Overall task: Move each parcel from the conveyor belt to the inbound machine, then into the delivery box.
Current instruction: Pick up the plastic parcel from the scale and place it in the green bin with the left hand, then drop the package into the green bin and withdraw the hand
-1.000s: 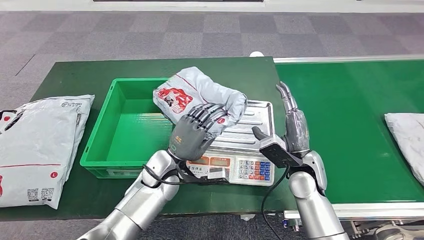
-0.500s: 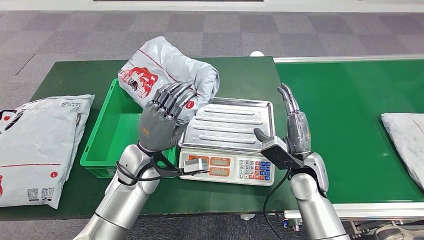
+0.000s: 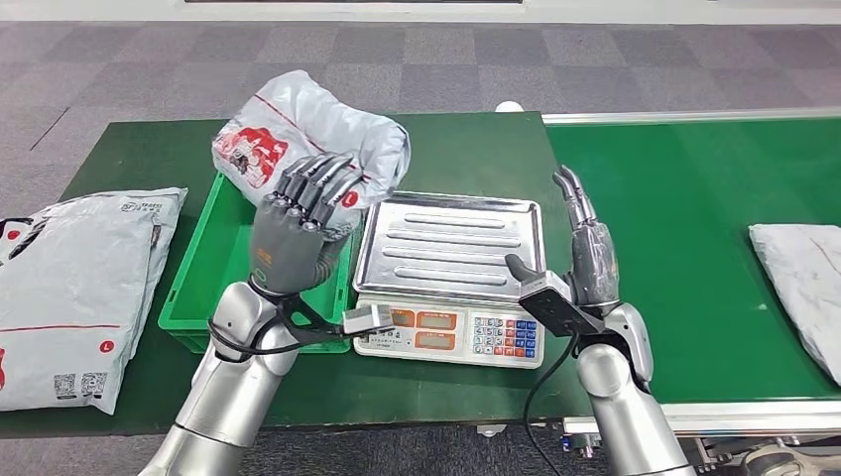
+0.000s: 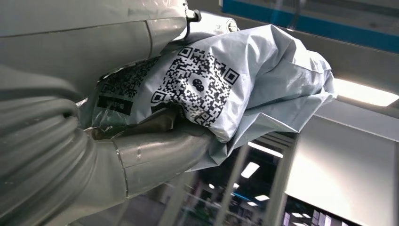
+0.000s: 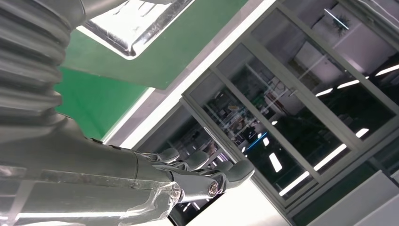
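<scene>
My left hand [image 3: 294, 230] grips a grey parcel [image 3: 309, 137] with red print, lifted over the far right corner of the green box [image 3: 213, 288]. In the left wrist view the parcel [image 4: 221, 80] shows a QR code and lies pressed between thumb and fingers. The scale [image 3: 448, 266] with its bare steel tray stands to the right of the box. My right hand [image 3: 587, 248] stands upright at the scale's right edge, fingers straight and holding nothing; the right wrist view shows its fingers [image 5: 202, 169] extended. Another grey parcel [image 3: 801, 283] lies on the green conveyor belt [image 3: 694, 218] at far right.
A large white parcel [image 3: 74, 288] lies on the green table [image 3: 129, 149] left of the box. The belt's metal rail [image 3: 694, 117] runs along the far side. A cable hangs from my right wrist near the scale's keypad [image 3: 501, 335].
My left hand has lifted the parcel off the scale's tray and carried it left and up, over the green box. The far-right parcel on the belt has edged left. My right hand has barely moved.
</scene>
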`<state>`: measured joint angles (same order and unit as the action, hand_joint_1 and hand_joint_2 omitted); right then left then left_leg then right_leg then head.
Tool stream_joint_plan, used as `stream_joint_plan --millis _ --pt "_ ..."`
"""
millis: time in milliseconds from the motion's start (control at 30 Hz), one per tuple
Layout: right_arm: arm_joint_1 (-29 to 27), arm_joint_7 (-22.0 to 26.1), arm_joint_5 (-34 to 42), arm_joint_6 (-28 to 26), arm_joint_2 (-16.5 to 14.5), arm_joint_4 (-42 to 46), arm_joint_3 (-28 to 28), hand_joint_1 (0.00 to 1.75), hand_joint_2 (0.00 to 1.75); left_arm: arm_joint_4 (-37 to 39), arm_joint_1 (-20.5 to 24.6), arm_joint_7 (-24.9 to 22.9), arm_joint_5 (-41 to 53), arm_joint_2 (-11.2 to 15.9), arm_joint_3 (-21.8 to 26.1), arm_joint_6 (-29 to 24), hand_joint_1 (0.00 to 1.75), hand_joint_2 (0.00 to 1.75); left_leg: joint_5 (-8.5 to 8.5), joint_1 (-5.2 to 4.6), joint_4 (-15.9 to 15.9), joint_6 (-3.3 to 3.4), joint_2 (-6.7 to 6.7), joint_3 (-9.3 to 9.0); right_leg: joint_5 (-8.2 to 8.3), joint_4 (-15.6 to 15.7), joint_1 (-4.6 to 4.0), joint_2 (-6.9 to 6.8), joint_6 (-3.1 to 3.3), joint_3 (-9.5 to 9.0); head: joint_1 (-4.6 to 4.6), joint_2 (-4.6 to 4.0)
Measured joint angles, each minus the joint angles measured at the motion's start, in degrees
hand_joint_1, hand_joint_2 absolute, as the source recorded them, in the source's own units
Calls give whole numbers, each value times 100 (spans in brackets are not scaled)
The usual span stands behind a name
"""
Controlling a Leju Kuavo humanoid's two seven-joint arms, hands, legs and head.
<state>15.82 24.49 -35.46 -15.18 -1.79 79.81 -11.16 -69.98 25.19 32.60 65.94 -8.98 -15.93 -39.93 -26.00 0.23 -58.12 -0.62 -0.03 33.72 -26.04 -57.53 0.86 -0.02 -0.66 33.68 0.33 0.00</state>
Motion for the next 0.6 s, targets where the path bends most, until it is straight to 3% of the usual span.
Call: stream_joint_plan --millis 67,133,167,233,300,333,433,600 --pt "-34 -30 -1 -24 14 55 1 0 175 31 29 -292 126 6 193 43 175 175 0 0 0 0 -1 0 0 0 0 0 0 1 0 0" --pt "-89 -48 -14 -45 37 110 2 0 175 236 134 -983 168 81 298 394 175 175 0 0 0 0 -2 0 -1 0 -1 -1 0 1 -1 0" --pt "-121 -55 -34 -50 47 134 2 0 175 465 247 -1456 98 153 340 834 175 175 0 0 1 0 -2 -1 -1 0 -1 -1 0 -1 0 0" --pt "-175 -65 -104 -51 61 172 6 0 175 1223 564 -2310 -171 353 466 2204 175 175 2 1 2 -3 5 -5 1 -1 -2 4 2 -2 1 0" --pt "-230 -65 -164 -50 63 203 23 0 175 2060 802 -2419 -370 587 601 3414 175 175 4 1 3 -7 28 -9 9 -2 -5 23 10 6 -1 0" --pt "-264 -64 -181 -49 64 217 39 0 175 2393 854 -2261 -414 681 647 3670 175 175 7 3 3 -9 40 -5 14 -3 -8 33 14 14 -1 0" --pt "-344 -64 -202 -47 76 245 86 0 175 3067 971 -1942 -463 816 708 3483 175 175 15 14 1 -11 39 13 18 -4 -10 34 16 29 1 0" --pt "-379 -59 -221 -47 79 257 93 0 175 3556 1164 -1934 -464 885 737 3309 175 175 9 12 2 -6 32 17 17 -3 -6 29 15 30 1 0"
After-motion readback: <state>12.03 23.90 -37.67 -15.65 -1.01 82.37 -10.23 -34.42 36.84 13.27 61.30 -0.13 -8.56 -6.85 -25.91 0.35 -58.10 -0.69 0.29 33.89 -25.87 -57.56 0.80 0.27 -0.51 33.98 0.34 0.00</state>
